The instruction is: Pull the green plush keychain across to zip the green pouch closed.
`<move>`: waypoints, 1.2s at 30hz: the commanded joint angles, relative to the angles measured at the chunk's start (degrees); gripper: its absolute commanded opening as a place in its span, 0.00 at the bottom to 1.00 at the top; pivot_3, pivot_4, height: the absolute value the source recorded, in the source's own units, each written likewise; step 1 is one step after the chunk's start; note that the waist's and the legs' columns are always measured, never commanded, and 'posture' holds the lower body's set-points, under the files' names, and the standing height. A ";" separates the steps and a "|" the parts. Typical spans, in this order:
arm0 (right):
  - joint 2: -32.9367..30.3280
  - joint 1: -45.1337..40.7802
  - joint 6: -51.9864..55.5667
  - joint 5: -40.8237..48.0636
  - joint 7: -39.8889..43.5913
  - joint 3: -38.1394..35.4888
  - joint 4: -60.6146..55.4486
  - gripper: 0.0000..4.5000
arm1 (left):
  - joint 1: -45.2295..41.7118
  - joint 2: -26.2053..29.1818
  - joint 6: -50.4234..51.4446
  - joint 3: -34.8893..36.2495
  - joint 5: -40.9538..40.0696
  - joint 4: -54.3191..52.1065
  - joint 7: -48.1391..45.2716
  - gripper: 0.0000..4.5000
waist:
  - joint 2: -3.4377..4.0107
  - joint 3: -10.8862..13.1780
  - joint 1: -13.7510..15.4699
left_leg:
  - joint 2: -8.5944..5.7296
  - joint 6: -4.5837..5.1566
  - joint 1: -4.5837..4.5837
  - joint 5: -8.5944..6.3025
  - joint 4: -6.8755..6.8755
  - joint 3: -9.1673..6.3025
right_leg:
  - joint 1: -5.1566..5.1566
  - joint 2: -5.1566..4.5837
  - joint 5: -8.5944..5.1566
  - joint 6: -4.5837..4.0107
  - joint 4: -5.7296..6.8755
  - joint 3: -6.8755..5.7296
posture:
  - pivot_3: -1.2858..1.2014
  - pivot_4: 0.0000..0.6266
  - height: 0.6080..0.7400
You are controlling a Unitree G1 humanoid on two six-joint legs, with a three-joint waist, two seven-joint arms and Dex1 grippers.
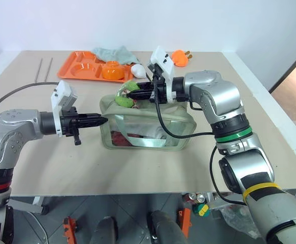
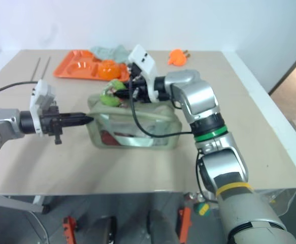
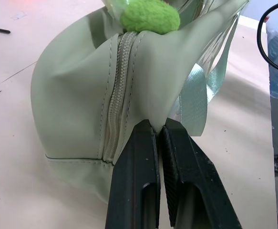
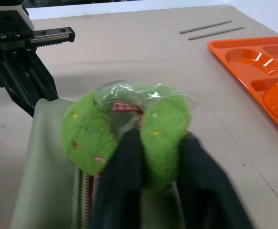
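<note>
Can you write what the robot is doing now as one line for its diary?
left gripper: jaws shut on sage-green fabric pouch end | right gripper: jaws shut on lime-green plush ring keychain | zipper: mostly open

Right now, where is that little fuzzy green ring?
The green plush keychain sits on top of the green pouch at its left end, mid-table, pinched in the right tool, just in front of the orange tray.

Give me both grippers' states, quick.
Left gripper: shut on the pouch, pinching its end fabric.
Right gripper: shut on the keychain.
</note>
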 commanded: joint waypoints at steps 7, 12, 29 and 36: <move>-2.66 -1.63 -2.42 0.34 1.31 -2.61 -0.19 0.01 | -1.58 -0.71 1.24 -0.23 -1.22 -2.24 0.67 0.00 | 0.00 0.00 0.16 | -0.01 0.00 -0.01 0.00 0.00 0.00 | 0.00 -0.01 0.00 0.00 -0.01 -0.01 | 0.52 0.24 1.00; -6.17 -2.45 -2.93 1.29 2.11 -5.48 -0.71 0.01 | -1.87 -0.82 1.44 -0.28 -1.25 -2.11 0.69 0.00 | 0.00 0.00 0.18 | -0.03 0.00 -0.02 0.00 0.00 0.00 | 0.01 -0.03 -0.01 0.01 -0.03 -0.01 | 0.52 0.24 1.00; -36.84 9.72 -36.86 -11.34 12.83 -6.97 -6.91 0.01 | -1.71 -0.52 1.45 -0.38 -1.52 -2.27 0.76 0.00 | 0.05 0.03 0.44 | -0.10 0.00 -0.05 -0.01 -0.06 0.10 | 0.02 -0.11 -0.05 0.12 -0.21 0.05 | 0.52 0.24 1.00; -37.40 14.24 -40.76 -13.44 11.10 -6.61 -10.94 0.01 | -0.83 -0.15 1.49 1.38 -2.09 -2.43 1.78 0.00 | 0.10 0.07 0.09 | -0.07 0.00 0.08 0.01 -0.03 0.17 | 0.05 -0.08 0.02 -0.01 -0.19 0.11 | 0.52 0.24 1.00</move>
